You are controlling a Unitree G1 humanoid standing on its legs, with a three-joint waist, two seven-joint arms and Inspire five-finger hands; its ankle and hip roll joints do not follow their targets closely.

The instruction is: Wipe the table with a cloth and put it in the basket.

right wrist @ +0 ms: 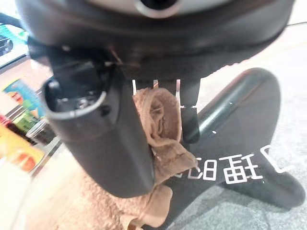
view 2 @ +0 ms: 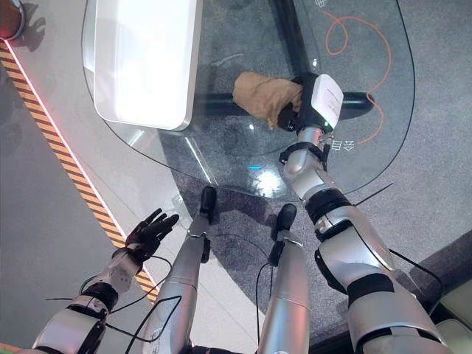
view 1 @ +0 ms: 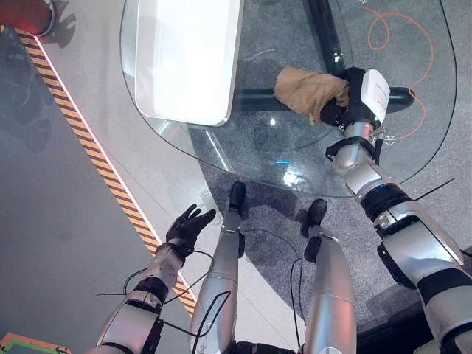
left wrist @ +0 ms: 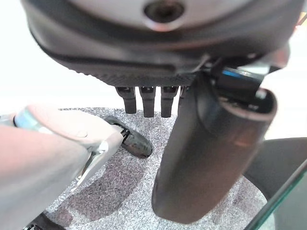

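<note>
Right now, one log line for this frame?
phase: wiping | right hand: shut on tan cloth, on glass table | left hand: open, idle, beside table | basket: unseen

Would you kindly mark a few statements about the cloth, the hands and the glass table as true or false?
1. The right hand is holding the tan cloth. True.
2. The cloth is lying on the floor. False: it rests on the glass table.
3. The left hand is open, away from the table. True.
4. The left hand grips the white tray. False: it holds nothing.
</note>
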